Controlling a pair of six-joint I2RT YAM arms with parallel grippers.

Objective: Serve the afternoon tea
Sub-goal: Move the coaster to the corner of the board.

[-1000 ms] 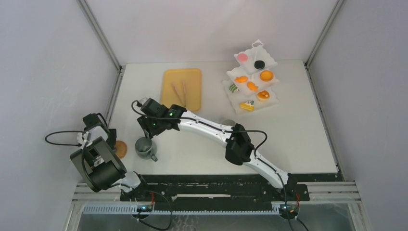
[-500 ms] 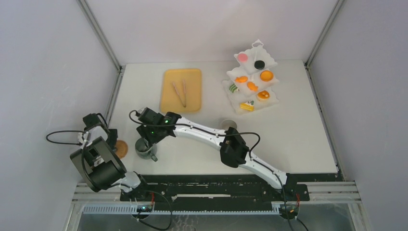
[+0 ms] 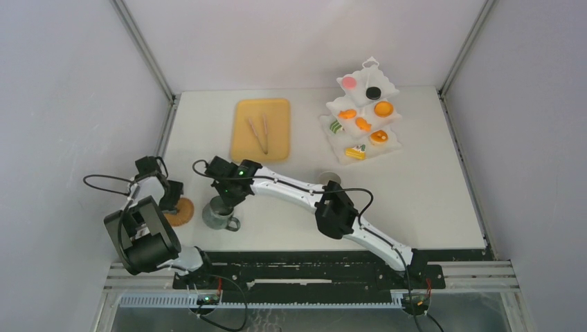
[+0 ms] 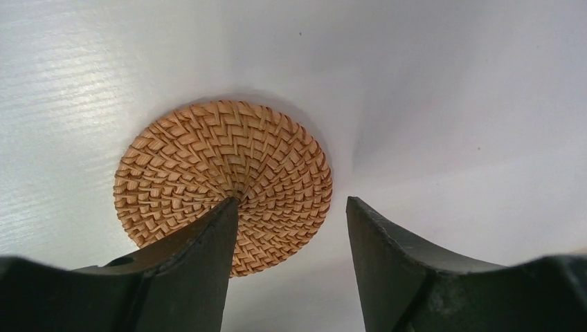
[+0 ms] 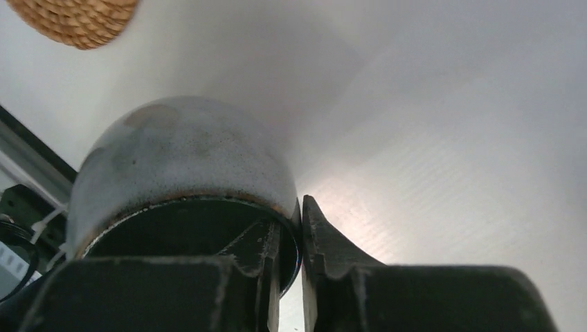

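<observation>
grey mug (image 5: pixel 180 152): pinched at the rim by the right gripper (image 5: pixel 287 223).
woven coaster (image 4: pixel 208 152): laid flat under the left gripper (image 4: pixel 291 203).
left gripper: held wide, nothing gripped.

Coaster (image 3: pixel 183 212) just left of mug (image 3: pixel 218 216), board (image 3: pixel 275 131) well behind.

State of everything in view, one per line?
Speckled grey ceramic mug: upright on table.
Round woven straw coaster: flat, bare.
Left end effector: open above coaster.
Right end effector: shut on mug rim.
Thin pink tongs: lying on tan board.
Small toy pastries: on white tiered stand.
</observation>
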